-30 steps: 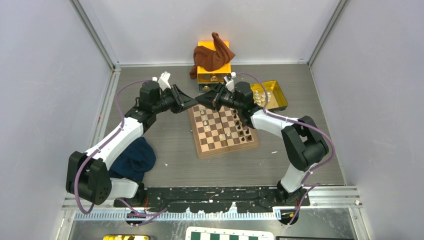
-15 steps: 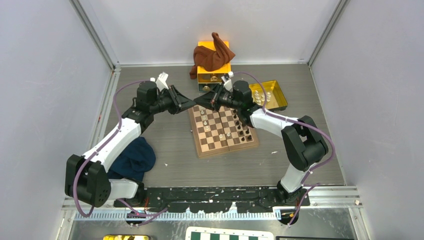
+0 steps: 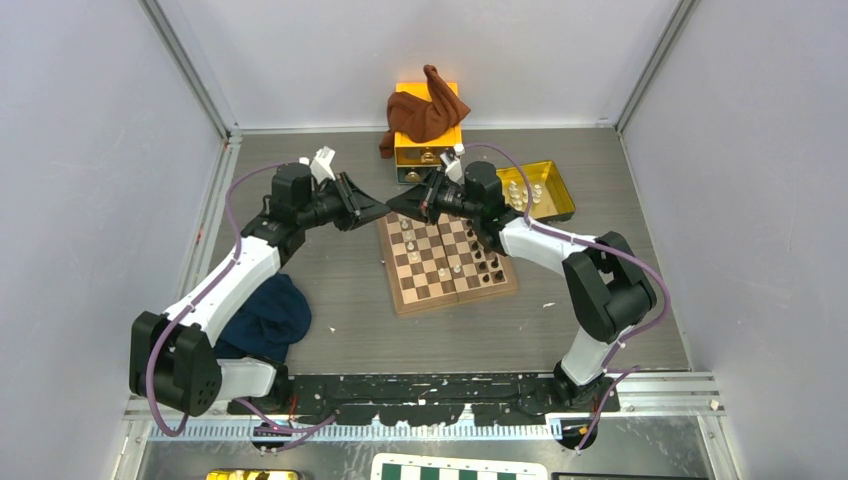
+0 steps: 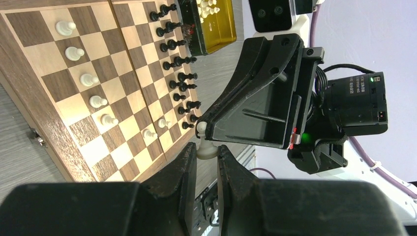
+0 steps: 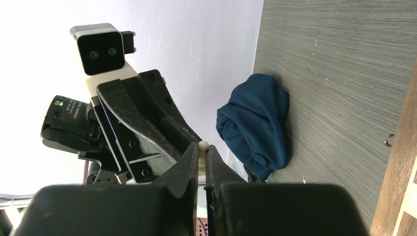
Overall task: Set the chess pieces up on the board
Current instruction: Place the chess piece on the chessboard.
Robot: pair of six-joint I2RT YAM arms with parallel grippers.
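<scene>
Handover under way just above far-left corner of board (image 3: 430, 285). Jaws of left gripper (image 3: 384, 210) narrow, closed on base of white piece (image 4: 205, 142). Jaws of right gripper (image 3: 393, 203) nearly together, pinching its head. Change over last second: both grippers drifted slightly left above that corner, still tip to tip. Piece not yet on any square. You should expect one release next; drop risk there.

Brown cloth (image 3: 425, 110) on orange box (image 3: 448, 138); blue cloth (image 3: 268, 315)
</scene>
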